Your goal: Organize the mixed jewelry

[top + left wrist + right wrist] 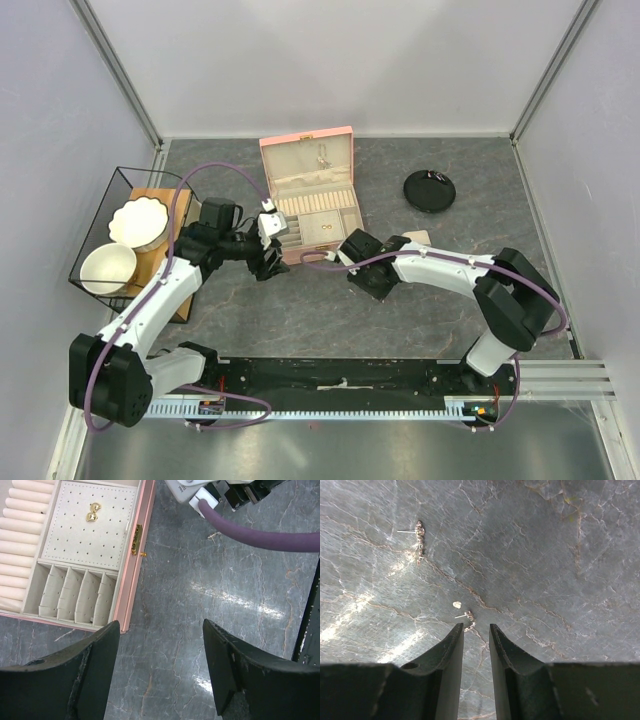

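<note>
The mixed jewelry shows as two tiny silvery stud earrings on the dark marble table in the right wrist view. One earring [468, 616] lies just ahead of my right gripper's left fingertip, and the other earring [419, 536] lies farther off to the upper left. My right gripper [476, 628] is open by a narrow gap with only tabletop between its fingers. A gold earring pair [92, 512] sits on the perforated pad inside the open pink box [346, 170]. My left gripper [161, 630] hangs wide open and empty over bare table just off the box's front corner.
A wire basket [92, 222] with two white bowls stands at the left. At the back right lies a round black disc [429, 190], with a small beige pad [417, 237] nearer the right arm. The right arm's purple cable [260, 537] crosses the left wrist view.
</note>
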`<state>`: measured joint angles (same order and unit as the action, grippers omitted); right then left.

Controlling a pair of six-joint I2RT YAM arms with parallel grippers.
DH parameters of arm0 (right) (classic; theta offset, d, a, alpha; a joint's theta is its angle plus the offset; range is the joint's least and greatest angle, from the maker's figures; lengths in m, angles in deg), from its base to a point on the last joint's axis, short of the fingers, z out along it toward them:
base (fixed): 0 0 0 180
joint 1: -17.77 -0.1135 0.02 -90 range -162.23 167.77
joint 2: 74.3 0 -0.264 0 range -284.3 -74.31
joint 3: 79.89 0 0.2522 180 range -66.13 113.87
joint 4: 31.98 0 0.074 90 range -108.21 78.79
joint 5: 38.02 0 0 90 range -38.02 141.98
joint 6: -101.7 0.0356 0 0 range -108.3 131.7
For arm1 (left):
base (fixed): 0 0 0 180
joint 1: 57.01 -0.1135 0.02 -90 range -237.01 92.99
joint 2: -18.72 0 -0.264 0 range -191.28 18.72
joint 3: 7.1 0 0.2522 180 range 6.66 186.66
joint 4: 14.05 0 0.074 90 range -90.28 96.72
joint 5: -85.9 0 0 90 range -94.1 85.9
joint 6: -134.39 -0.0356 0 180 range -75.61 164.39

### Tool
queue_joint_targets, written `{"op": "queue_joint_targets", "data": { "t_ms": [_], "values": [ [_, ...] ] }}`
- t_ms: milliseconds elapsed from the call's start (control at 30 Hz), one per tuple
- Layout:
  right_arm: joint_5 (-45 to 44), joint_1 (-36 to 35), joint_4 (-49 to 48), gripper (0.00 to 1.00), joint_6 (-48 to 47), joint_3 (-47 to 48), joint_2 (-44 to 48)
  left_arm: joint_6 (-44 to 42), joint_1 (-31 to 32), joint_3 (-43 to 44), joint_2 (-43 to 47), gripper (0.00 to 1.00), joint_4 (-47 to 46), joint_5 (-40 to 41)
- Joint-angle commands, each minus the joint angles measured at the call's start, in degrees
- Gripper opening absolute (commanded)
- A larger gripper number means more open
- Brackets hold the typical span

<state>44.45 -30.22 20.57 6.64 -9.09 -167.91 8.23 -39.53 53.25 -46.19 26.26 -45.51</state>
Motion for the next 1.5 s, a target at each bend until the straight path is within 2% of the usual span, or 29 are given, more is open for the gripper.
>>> {"op": "queue_joint_targets", "data": {
  "t_ms": [0,300,633,1467],
  "values": [
    [0.59,0.00,0.94,0.34,-1.09,0.88,-1.75,-1.81,-1.47,1.14,0.30,0.74,-0.70,-2.89],
    [-0.20,0.00,1.03,0.34,-1.44,1.24,-3.26,-1.90,-4.64,2.28,0.57,0.74,-0.71,-4.56],
    [0.32,0.26,-0.38,0.31,-2.23,0.80,-3.69,-2.25,-5.34,1.84,0.57,0.74,-0.79,-5.53],
    [5.33,2.28,-2.92,0.33,-4.96,2.73,-6.24,-2.95,-6.14,1.14,0.48,0.74,-0.44,-6.32]
  ]
}}
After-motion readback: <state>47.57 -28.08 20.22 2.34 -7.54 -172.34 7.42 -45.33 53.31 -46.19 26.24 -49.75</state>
